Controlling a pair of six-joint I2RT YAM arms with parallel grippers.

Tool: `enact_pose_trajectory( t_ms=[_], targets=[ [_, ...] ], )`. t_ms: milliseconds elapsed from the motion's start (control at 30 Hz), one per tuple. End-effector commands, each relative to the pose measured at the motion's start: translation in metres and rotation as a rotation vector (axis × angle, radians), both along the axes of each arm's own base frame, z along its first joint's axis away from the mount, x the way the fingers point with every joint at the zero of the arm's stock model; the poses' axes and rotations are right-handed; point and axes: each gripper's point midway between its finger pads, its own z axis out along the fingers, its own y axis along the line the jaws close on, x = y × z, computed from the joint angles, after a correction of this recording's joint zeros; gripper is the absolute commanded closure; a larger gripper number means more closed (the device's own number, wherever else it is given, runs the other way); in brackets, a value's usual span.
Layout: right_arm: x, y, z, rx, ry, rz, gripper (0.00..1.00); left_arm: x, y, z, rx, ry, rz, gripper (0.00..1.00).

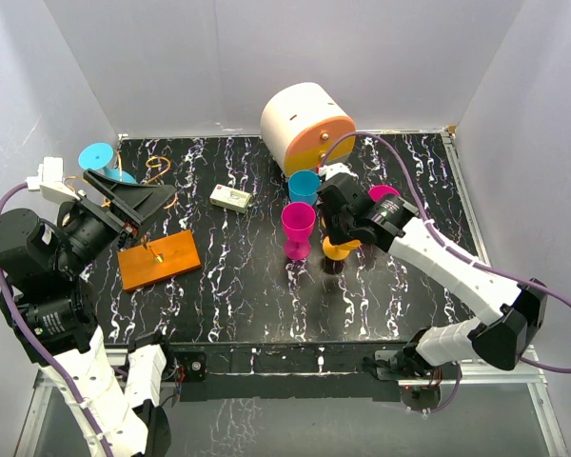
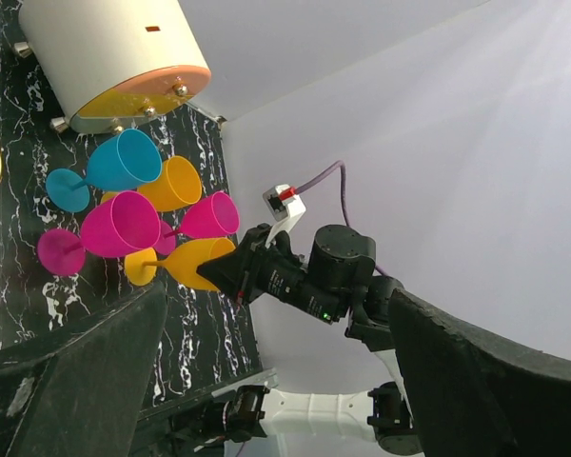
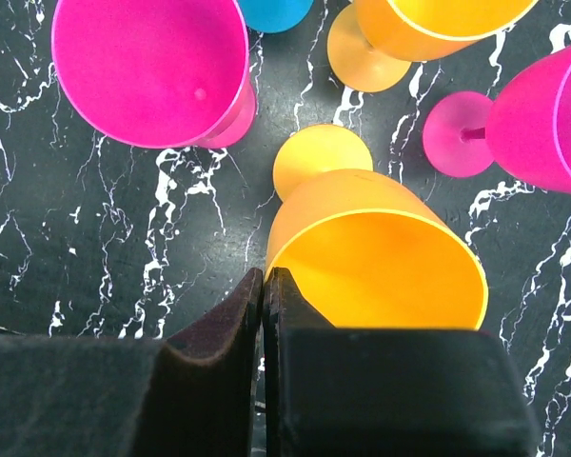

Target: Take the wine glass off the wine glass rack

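The wine glass rack has a flat orange base plate (image 1: 159, 257), a thin post and golden wire hooks (image 1: 158, 166). A blue wine glass (image 1: 99, 155) sits up by the hooks at the far left, partly hidden by my left arm. My left gripper (image 1: 138, 205) is open and empty, raised above the base plate; in the left wrist view its fingers (image 2: 67, 381) frame the scene. My right gripper (image 1: 341, 224) is shut on the rim of an orange wine glass (image 3: 381, 257), which leans, its foot (image 3: 322, 157) low over the table.
Around the held glass stand a magenta glass (image 1: 298, 228), a blue glass (image 1: 304, 186), another magenta glass (image 1: 385, 193) and a second orange glass (image 3: 428, 24). A white-and-orange round cabinet (image 1: 305, 124) stands at the back. A small white box (image 1: 230, 198) lies mid-table.
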Motion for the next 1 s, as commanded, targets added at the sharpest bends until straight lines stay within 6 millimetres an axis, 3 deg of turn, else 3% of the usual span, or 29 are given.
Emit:
enact_pose_trajectory(
  t_ms=[0, 200, 767, 967],
  targets=[
    [0.013, 0.011, 0.006, 0.07, -0.056, 0.031, 1.0, -0.004, -0.004, 0.003, -0.026, 0.018, -0.026, 0.01],
    [0.016, 0.015, -0.013, 0.051, -0.013, 0.05, 1.0, -0.007, -0.005, 0.001, -0.023, 0.025, -0.024, 0.01],
    [0.023, 0.008, -0.033, 0.016, 0.013, 0.034, 1.0, -0.011, -0.005, -0.004, -0.009, 0.042, -0.014, 0.01],
    [0.022, 0.012, -0.039, 0.021, 0.038, 0.047, 0.94, -0.012, -0.006, -0.004, -0.006, 0.04, -0.019, 0.01]
  ],
)
